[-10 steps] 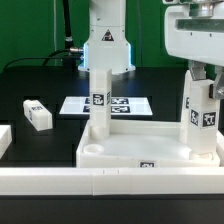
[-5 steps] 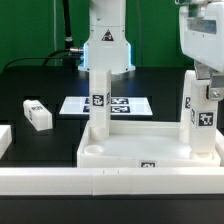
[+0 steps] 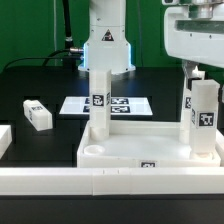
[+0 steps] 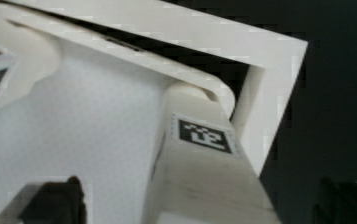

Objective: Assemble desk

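- Gripper (image 3: 201,70) state: released, jaws spread wide over the top of near leg (image 3: 203,118), nothing held.
- Progress: near leg, far leg and a third leg upright in tabletop (image 3: 150,152), at three corners; judged roughly three-quarters done.
- Remaining: loose leg (image 3: 37,115) lying on table (image 3: 30,80), well apart from tabletop.
- Clearance: free room straight above; tabletop rim and front rail (image 3: 110,182) close below.

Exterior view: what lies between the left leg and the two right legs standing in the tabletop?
Only the tabletop's bare floor lies between one upright leg and the other two legs; the exterior view shows it.
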